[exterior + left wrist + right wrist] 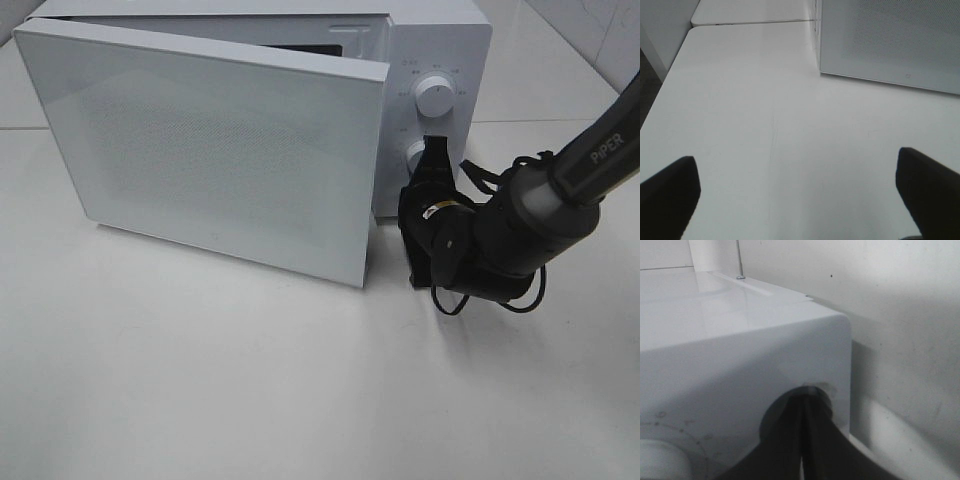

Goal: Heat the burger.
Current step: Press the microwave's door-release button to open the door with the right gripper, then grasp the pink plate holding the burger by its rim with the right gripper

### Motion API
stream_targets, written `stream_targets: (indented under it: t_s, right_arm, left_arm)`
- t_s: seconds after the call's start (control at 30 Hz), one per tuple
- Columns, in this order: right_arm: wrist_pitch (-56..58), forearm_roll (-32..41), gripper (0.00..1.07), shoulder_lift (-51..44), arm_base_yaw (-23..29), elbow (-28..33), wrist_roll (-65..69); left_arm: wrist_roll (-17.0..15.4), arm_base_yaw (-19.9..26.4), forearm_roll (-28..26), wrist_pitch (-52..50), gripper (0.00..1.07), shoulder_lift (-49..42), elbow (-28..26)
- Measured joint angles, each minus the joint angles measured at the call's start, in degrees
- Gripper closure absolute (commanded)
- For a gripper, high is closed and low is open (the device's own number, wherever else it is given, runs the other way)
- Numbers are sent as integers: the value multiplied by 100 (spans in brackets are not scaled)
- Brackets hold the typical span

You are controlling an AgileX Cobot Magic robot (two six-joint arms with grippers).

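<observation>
The burger is hidden in every view. A white microwave stands at the back of the table, its door swung part open toward me and blocking the inside. My right gripper is at the control panel, its fingers closed together on the lower knob. In the right wrist view the dark fingers meet on that knob. The upper knob is free. My left gripper is open and empty above bare table, only its fingertips showing.
The white table stretches in front of the microwave. The open door's lower corner hangs close to the right arm's wrist. A wall rises behind the microwave. The table's left edge shows in the left wrist view.
</observation>
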Motion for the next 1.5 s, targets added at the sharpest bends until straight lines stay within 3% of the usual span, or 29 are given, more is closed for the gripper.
stream_targets:
  t_s: [0.47, 0.73, 1.2, 1.37, 1.5]
  right_arm:
    - [246, 57, 107, -126, -11, 34, -126]
    - [567, -189, 107, -567, -74, 378, -218]
    - [1725, -922, 107, -1536, -86, 1146, -733]
    - [3014, -1770, 107, -2160, -97, 1186, -1679]
    - [3529, -2005, 107, -2395, -103, 1186, -2160]
  left_arm:
    - [0, 0, 0, 0, 7, 0, 0]
    - [0, 0, 0, 0, 7, 0, 0]
    - [0, 0, 0, 0, 7, 0, 0]
    - [0, 0, 0, 0, 7, 0, 0]
    - [0, 0, 0, 0, 7, 0, 0]
